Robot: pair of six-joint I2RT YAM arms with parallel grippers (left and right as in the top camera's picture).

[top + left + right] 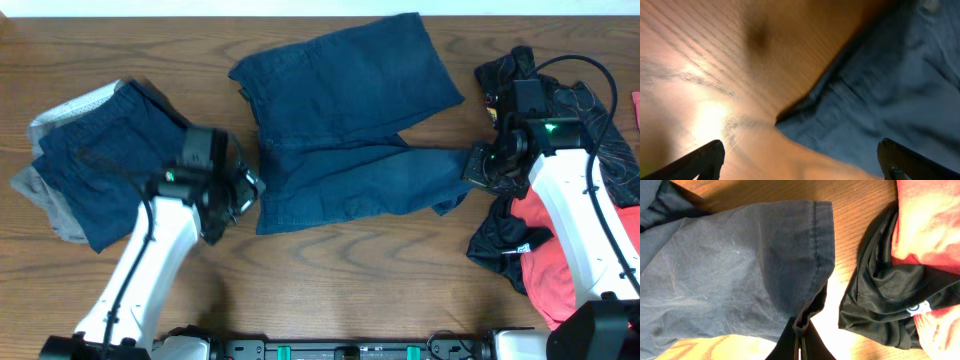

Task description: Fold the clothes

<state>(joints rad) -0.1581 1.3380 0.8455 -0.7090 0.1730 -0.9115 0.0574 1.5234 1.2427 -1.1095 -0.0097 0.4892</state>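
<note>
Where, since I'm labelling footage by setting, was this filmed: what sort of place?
Likely a robotics lab bench: the left arm and right arm stand at a wooden table with navy shorts spread out and other garments piled beside.

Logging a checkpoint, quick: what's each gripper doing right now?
Left gripper: open, holding nothing.
Right gripper: shut on the leg hem of the navy shorts.

A brown wooden worktop (330,280) fills the scene, its dark grain running left to right. Along its far edge a pale strip (200,8) shows beyond the wood. In the left wrist view a bright glare (710,117) lies on the smooth surface, and a soft dark shadow (757,35) falls beyond it.
</note>
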